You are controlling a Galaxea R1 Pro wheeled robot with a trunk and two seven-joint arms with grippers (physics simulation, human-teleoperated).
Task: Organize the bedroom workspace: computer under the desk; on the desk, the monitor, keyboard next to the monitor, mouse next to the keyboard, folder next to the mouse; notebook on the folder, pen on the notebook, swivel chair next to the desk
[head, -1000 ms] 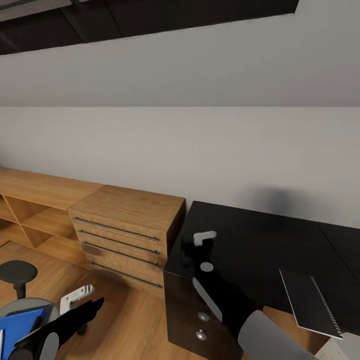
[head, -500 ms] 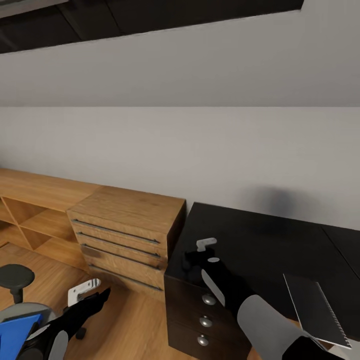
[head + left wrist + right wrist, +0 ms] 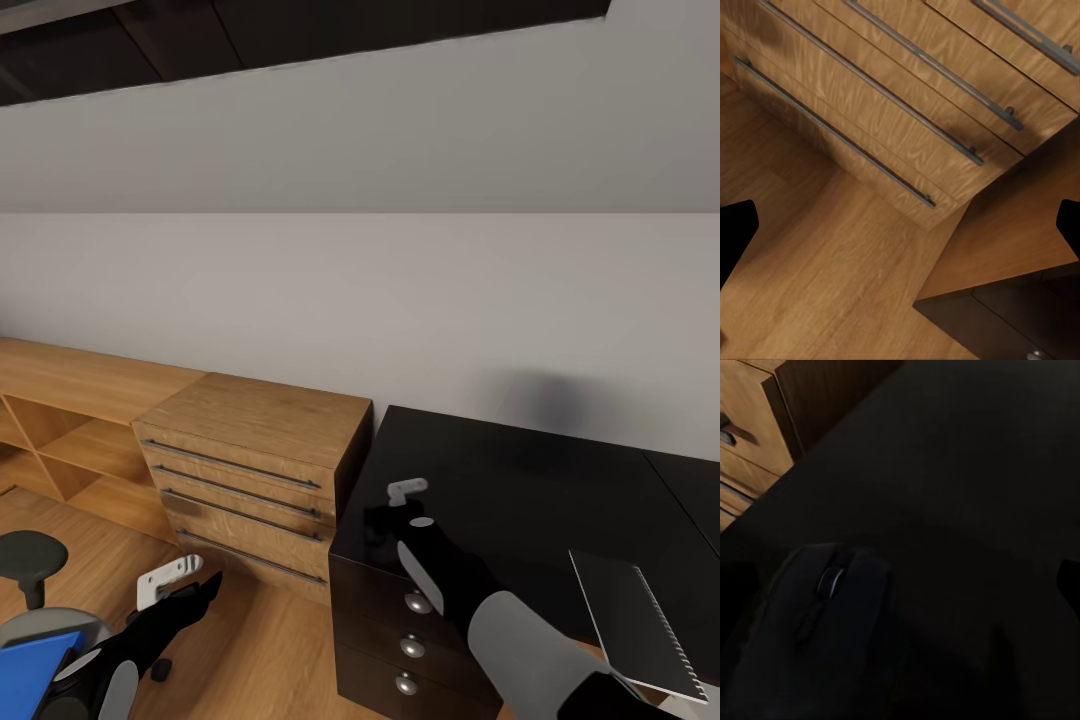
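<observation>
My right gripper (image 3: 395, 505) hovers over the left corner of the black desk (image 3: 520, 480), open. In the right wrist view the small black mouse (image 3: 817, 622) lies on the desk (image 3: 967, 457) just under the gripper (image 3: 900, 585), nearer one finger and untouched. A dark grey notebook (image 3: 630, 620) with a spiral edge lies at the desk's front edge on the right. My left gripper (image 3: 175, 585) hangs open low on the left, above the floor. Below it the blue folder (image 3: 35, 660) rests on the swivel chair (image 3: 30, 555).
A light wooden drawer cabinet (image 3: 250, 450) stands against the desk's left end, with a low wooden shelf unit (image 3: 60, 400) beyond it. The left wrist view looks at the cabinet's drawers (image 3: 907, 97) and wooden floor (image 3: 817, 262). The desk's black drawers (image 3: 412, 645) have silver knobs.
The view has shifted slightly. My right gripper has sunk a little over the desk corner. My left gripper has risen a bit and moved slightly right.
</observation>
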